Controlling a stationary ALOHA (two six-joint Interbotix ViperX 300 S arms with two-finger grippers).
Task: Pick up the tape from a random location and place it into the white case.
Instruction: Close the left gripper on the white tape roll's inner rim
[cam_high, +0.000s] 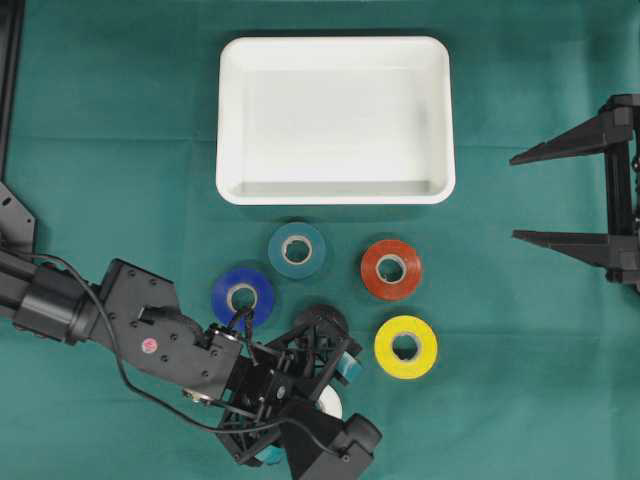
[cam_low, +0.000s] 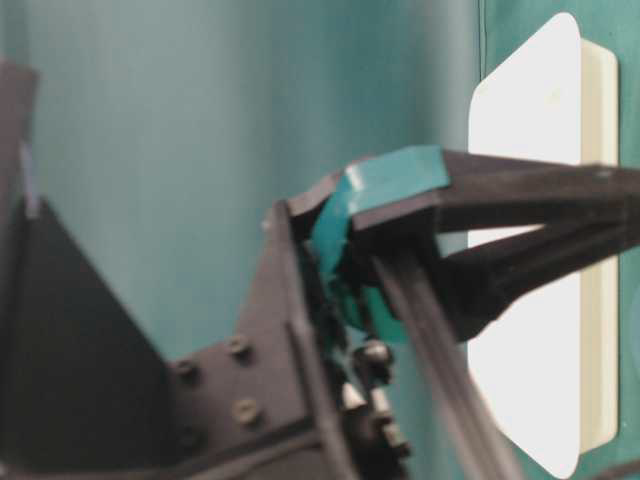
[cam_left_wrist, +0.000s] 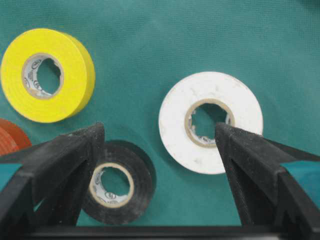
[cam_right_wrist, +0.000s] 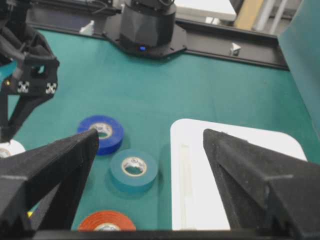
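Target looks like the white tape roll (cam_left_wrist: 210, 121): lying flat on the green cloth (cam_high: 520, 380), hole up, so no long axis to line up with, any approach angle across the ring works. In the left wrist view it sits just ahead of the left gripper (cam_left_wrist: 159, 145), offset toward the right-hand finger; that finger tip overlaps the roll's near right edge in the picture, contact can't be told. Jaws spread wide, nothing between them.

Taking the white roll as landmark:
- black roll (cam_left_wrist: 116, 182) just beside it, on the side of the other finger, partly under that finger tip in the view. The two rolls are apart, but closing wide could catch both. That's the main risk, I think.
- yellow roll (cam_high: 405, 346) near, further out past the black one, toward the case side.
- orange roll (cam_high: 390, 269) beyond the yellow one.
- teal roll (cam_high: 297, 250) and blue roll (cam_high: 243, 296) well apart from it, both closer to the case.
- white case (cam_high: 335, 190) well apart, past all the other rolls, nothing inside as far as the overhead shows.

From overhead the white roll is mostly hidden under the left arm; only a sliver shows.

Right gripper (cam_high: 517, 197) hangs wide open and unloaded at the far edge of the cloth, level with the case and well apart from the roll. Left arm is clearly the nearer one.

Judgement: next move needs the gripper shifted toward the white roll so both fingers straddle it alone, then down.
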